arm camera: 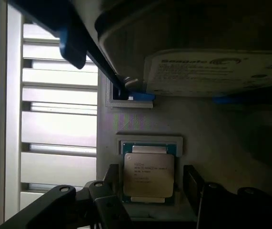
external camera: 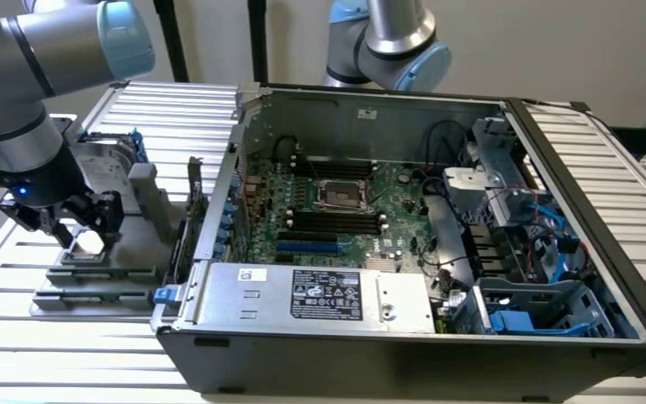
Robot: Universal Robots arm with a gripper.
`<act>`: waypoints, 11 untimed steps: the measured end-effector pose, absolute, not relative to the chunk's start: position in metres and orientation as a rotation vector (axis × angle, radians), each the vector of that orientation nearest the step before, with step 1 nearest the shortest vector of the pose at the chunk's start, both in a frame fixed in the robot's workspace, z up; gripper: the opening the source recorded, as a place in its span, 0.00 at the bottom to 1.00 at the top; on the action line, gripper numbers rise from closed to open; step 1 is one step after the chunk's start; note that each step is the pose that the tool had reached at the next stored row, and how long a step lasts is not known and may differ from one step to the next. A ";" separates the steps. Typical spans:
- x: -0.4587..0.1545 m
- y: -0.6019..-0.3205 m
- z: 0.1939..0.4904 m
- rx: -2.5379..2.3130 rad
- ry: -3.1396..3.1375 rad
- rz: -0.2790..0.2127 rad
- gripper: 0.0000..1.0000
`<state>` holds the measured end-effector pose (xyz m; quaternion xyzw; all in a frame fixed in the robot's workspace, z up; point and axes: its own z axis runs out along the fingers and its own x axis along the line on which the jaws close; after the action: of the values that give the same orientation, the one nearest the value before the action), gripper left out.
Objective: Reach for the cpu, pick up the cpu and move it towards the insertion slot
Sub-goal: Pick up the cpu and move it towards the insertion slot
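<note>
The cpu [arm camera: 148, 174], a small square chip with a silver top, lies flat in a grey holder [arm camera: 149, 141] on the slatted table, to the exterior view's left of the computer case; it appears as a pale square [external camera: 87, 243]. My gripper [external camera: 88, 233] hangs right over it, open. The two dark fingers [arm camera: 113, 180] straddle the chip [arm camera: 151, 176] with a narrow gap on each side. The insertion slot [external camera: 340, 195], a silver-framed square socket with a dark centre, sits on the motherboard inside the open case.
A silver hard drive with a blue frame [arm camera: 216, 71] stands just behind the chip's holder [external camera: 108, 165]. The open case's wall [external camera: 213, 210] rises between holder and motherboard. Black memory slots [external camera: 335, 223] flank the socket. A second arm [external camera: 396, 42] hangs behind the case.
</note>
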<state>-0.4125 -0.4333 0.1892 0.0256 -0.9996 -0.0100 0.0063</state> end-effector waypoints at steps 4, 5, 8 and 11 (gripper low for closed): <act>-0.413 -0.433 0.188 0.085 -3.126 -0.030 0.65; -0.413 -0.433 0.188 0.086 -3.126 -0.030 0.65; -0.413 -0.433 0.187 0.088 -3.125 -0.030 0.65; -0.412 -0.433 0.186 0.089 -3.124 -0.029 0.65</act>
<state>-0.4124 -0.4332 0.1861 0.0285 -0.9995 -0.0093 0.0078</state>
